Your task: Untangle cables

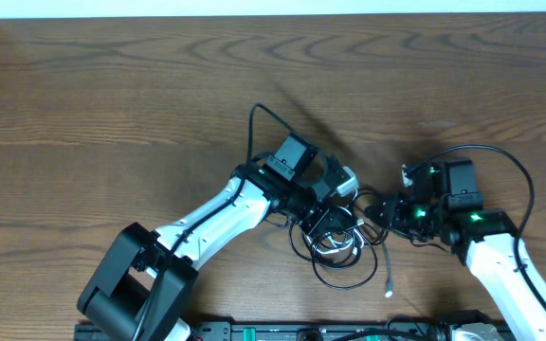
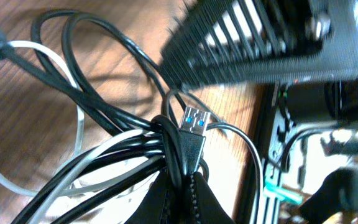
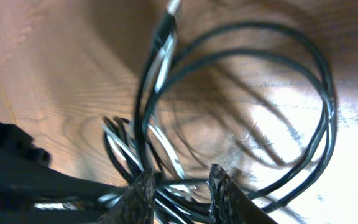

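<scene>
Cables (image 1: 335,244) tangled in heap; left jaws clamped on them, right jaws apart

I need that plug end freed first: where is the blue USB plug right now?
In the left wrist view, centre frame: the blue USB plug points up from the black cables bunched just above the left tool.

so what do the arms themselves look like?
Left arm and right arm: white shells, black joints. A thick black wire loops off each wrist: left wire, right wire. Green lights on the right. Black jaws, textured pads.
</scene>
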`<state>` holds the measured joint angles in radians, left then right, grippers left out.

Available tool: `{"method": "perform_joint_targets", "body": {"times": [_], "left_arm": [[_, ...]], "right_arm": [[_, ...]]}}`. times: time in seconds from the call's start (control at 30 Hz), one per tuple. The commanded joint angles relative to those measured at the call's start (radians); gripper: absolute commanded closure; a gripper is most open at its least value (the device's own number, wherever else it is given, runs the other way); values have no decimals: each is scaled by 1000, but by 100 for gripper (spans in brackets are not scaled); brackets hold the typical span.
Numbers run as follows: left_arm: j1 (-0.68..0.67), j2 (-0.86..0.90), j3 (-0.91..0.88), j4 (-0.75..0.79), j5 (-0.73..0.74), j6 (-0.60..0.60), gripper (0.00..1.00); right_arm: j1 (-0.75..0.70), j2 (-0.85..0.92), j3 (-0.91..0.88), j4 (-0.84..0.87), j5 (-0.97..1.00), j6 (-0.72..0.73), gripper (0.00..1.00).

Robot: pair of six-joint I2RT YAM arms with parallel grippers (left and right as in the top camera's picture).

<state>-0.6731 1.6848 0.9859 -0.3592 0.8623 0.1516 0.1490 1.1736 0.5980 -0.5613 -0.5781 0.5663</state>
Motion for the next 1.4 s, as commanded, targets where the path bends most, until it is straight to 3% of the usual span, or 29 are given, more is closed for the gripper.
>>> {"method": "perform_joint_targets", "body": {"times": [0.0, 0.2, 0.37, 0.5, 1.1, 1.37], "left_arm": [[-24, -24, -20, -1, 35, 177, 93], [-67, -24, -20, 24, -5, 252, 93], [-95, -24, -20, 43, -97, 251, 93], [-96, -24, -20, 71, -97, 251, 93], [-96, -24, -20, 82, -97, 251, 93], [-96, -24, -20, 82, -96, 247, 93]], "right_arm": [[-37, -24, 16, -21, -24, -36, 69], [-36, -23, 15, -19, -48, 78, 67], [-26, -23, 13, -64, -84, 147, 78], [-21, -23, -2, -90, -83, 202, 80], [5, -23, -8, -132, -82, 321, 78], [23, -23, -8, -124, -64, 339, 84]]}}
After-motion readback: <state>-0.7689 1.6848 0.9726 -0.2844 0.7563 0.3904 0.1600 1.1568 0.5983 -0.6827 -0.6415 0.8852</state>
